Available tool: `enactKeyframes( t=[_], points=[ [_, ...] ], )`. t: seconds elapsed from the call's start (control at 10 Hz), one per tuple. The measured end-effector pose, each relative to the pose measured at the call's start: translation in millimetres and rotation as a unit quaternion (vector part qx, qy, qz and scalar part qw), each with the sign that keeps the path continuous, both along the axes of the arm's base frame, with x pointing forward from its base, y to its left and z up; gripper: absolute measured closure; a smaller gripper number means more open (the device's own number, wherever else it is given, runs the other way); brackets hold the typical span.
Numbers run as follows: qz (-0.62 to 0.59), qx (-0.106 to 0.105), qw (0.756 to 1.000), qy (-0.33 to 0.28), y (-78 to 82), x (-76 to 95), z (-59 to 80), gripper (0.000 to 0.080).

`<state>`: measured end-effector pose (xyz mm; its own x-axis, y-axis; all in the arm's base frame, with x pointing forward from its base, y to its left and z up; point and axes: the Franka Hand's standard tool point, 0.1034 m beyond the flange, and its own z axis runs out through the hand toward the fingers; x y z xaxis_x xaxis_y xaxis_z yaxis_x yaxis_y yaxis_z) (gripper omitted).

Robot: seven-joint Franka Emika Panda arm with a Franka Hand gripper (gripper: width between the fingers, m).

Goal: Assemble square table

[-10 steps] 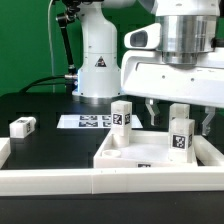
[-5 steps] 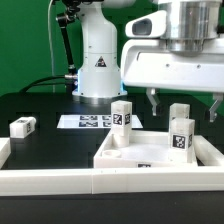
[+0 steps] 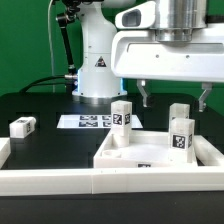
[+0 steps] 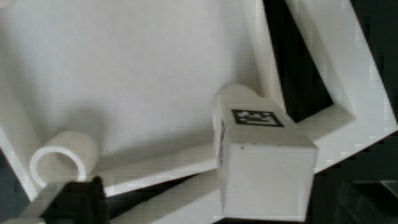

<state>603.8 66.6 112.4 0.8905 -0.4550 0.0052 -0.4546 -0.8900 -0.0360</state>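
Robotics lab bench setup. Franka arm base (image 3: 97, 62) stands at the back of a matte black worktop (image 3: 40, 108), with a cable (image 3: 59, 45) hanging beside it. Marker board (image 3: 88, 121) lies flat, a white border wall (image 3: 50, 180) fences the near edge, and a fiducial tag is on the loose white leg (image 3: 22, 125).

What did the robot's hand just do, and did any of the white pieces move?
The end effector rose straight up, open and empty, away from the white plastic square tabletop. The three upright white block legs on the tabletop and the loose white block leg lying to the exterior view's left stayed put.
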Motion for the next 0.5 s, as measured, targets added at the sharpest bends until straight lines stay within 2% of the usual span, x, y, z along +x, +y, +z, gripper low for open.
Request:
enactKeyframes(
  t=[0.1, 0.5],
  points=[
    [-0.003, 0.000, 1.000, -0.003, -2.9, 1.6, 3.2, 0.0150],
    [-0.004, 0.000, 1.000, -0.001, -5.2, 1.2, 1.1, 0.0150]
  ],
)
